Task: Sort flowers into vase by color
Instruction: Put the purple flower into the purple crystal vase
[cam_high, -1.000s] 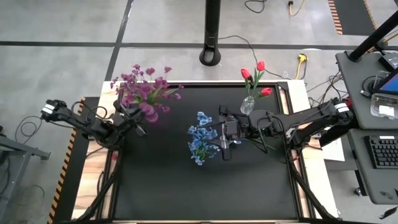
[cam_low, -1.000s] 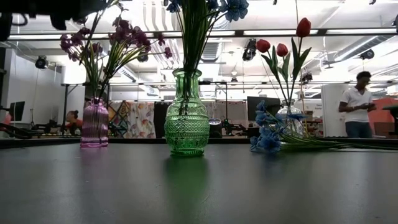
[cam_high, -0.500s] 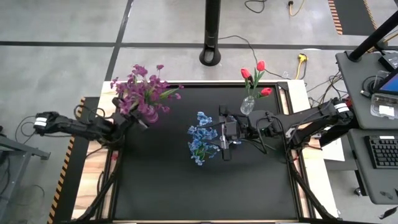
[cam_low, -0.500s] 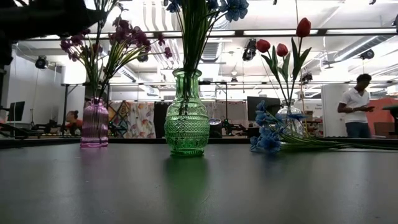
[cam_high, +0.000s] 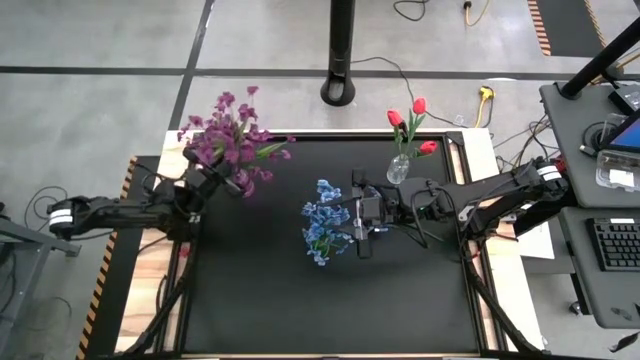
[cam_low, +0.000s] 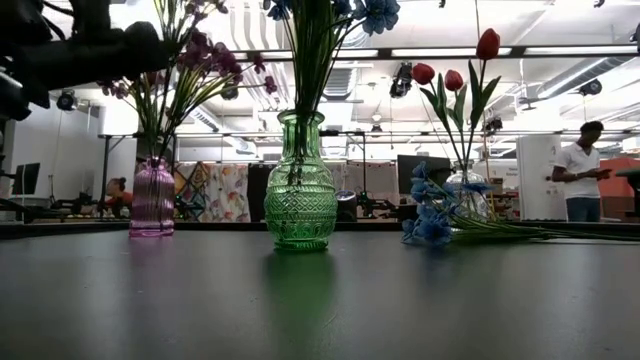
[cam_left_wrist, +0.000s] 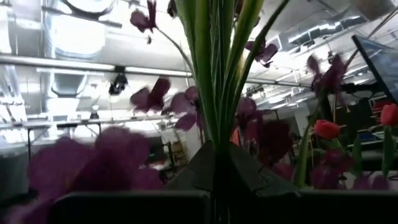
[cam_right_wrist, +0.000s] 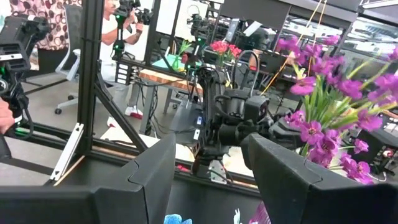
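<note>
A purple-magenta bunch (cam_high: 228, 140) stands with its stems in the purple vase (cam_low: 152, 197), at the far left of the table. My left gripper (cam_high: 213, 182) is shut on those stems (cam_left_wrist: 217, 93). Blue blossoms (cam_high: 322, 225) rise from the green vase (cam_low: 300, 185) at mid-table. One more blue spray (cam_low: 430, 222) lies flat on the table. My right gripper (cam_high: 358, 215) hovers open just right of the blue blossoms; a blue tip (cam_right_wrist: 173, 219) shows between its fingers. Red tulips (cam_high: 408, 115) stand in the clear vase (cam_low: 466, 192). My left gripper pinches a few green stems of the purple bunch (cam_left_wrist: 219, 146) between its two fingers, above the vase mouth and below the blossoms. The fingers come from the table's left and lie across the stems. The stems stand upright, and their lower ends stay in the purple vase.
The near half of the black table (cam_high: 330, 300) holds nothing. A black post (cam_high: 340, 60) stands beyond the far edge. In the room behind, a person (cam_low: 580, 170) stands at the right. A desk with a keyboard (cam_high: 610, 240) lies right of the table.
My left arm has drawn back toward the table's left edge and stretched out lower, while its gripper has stayed shut on the stems and crept toward the far edge. The purple bunch has leaned a little toward the far edge.
</note>
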